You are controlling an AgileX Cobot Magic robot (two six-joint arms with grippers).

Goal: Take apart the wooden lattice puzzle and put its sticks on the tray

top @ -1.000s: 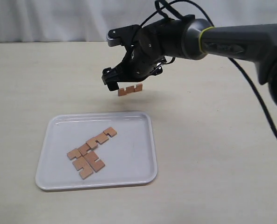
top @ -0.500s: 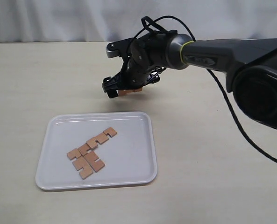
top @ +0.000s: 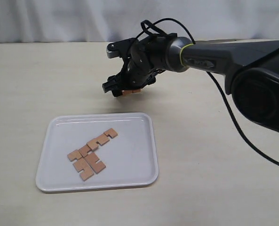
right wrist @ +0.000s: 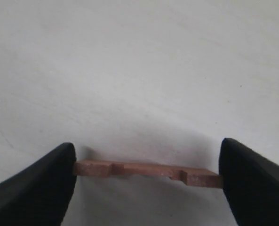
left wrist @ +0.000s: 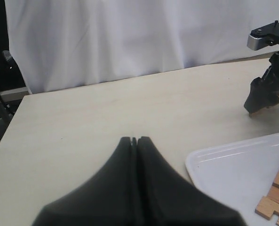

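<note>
beyond the tray (top: 148,136), right gripper (top: 126,88) clamps one stick (right wrist: 146,170) by its ends; left gripper (left wrist: 134,140) is clenched on nothing; other sticks (top: 92,153) lie on tray.

The right arm (top: 224,49) is a dark grey tube with a yellow-green ring just behind the wrist, black cables looping over it, and a silver block above the black right gripper (top: 123,89); the left gripper (left wrist: 134,141) shows two smooth, tapered matte black fingers
</note>
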